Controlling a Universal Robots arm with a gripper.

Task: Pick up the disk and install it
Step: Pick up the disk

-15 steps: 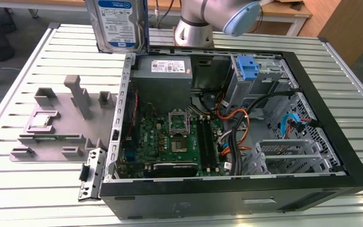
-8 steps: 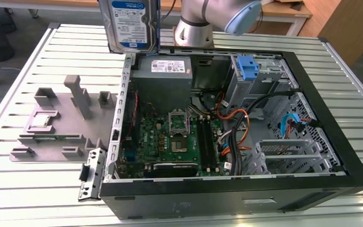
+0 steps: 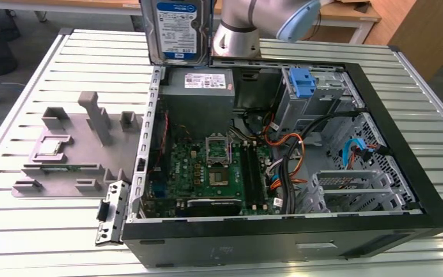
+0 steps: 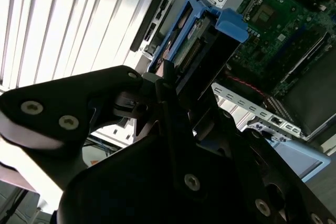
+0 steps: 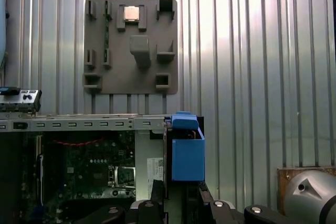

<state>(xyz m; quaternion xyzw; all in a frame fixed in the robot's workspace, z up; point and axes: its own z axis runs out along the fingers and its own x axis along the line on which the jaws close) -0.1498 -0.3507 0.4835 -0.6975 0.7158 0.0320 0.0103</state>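
Note:
The disk (image 3: 177, 29), a silver drive with a white-and-blue label in a bright blue carrier, hangs upright in the air above the open computer case's (image 3: 406, 173) far edge, over the exterior view's left part of the case. In the second wrist view my gripper (image 4: 168, 85) is shut on one end of the disk (image 4: 197, 40), whose blue carrier points toward the motherboard. In the first wrist view the disk (image 5: 187, 153) appears edge-on just above my gripper (image 5: 176, 200). The arm (image 3: 260, 23) stands behind the case.
Inside the case lie the motherboard (image 3: 206, 167), a grey power supply (image 3: 198, 86), loose cables, and a drive cage holding a narrow blue bracket (image 3: 301, 83). A grey fixture plate (image 3: 75, 144) sits on the slatted metal table (image 3: 21, 231) at the exterior view's left.

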